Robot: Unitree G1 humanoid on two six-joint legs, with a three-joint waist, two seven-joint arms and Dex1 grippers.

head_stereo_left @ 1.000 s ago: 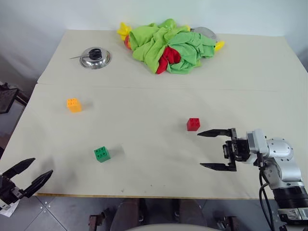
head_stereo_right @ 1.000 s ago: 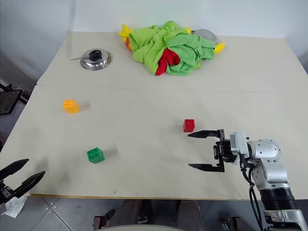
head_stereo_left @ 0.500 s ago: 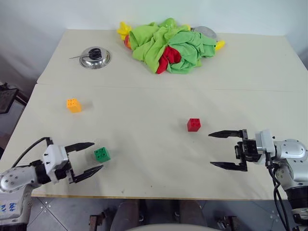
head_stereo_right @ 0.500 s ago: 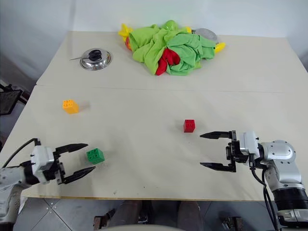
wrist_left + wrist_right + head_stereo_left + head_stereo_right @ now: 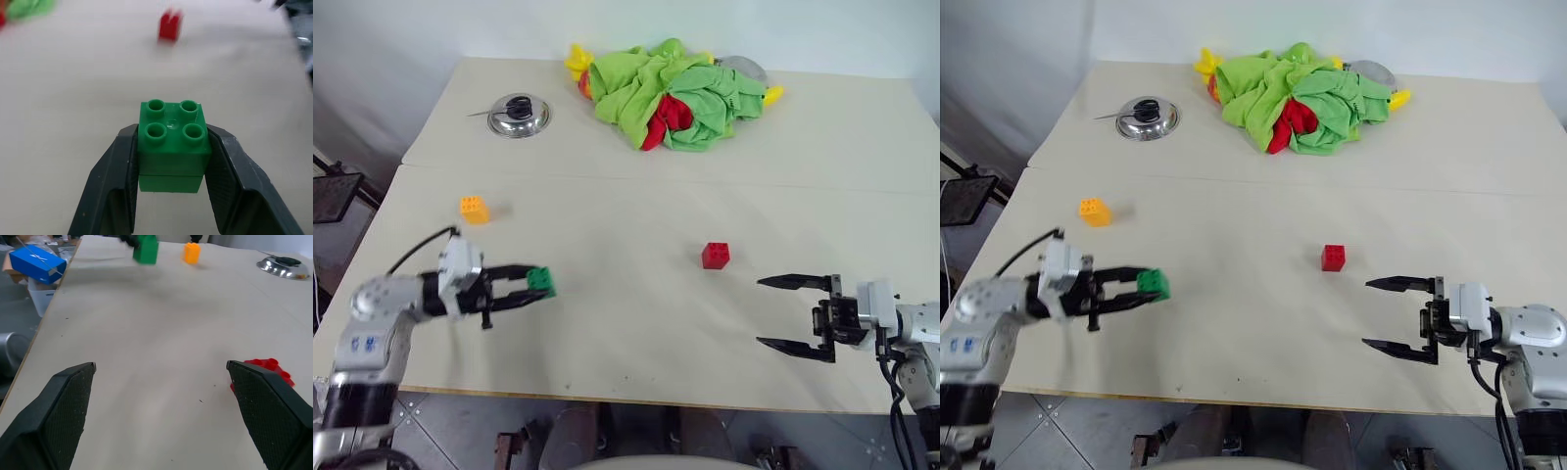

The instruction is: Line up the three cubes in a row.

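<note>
A pale counter (image 5: 636, 333) stands against a white wall. The left gripper (image 5: 536, 287) pinches the green cube (image 5: 541, 281) in its fingers above the counter; the right gripper (image 5: 793, 313) gapes wide near the red cube (image 5: 715, 256). The orange cube (image 5: 474, 209) sits well apart.

head: downward over table (image 5: 636, 333) | wrists: close, perhaps level, sharing it
</note>
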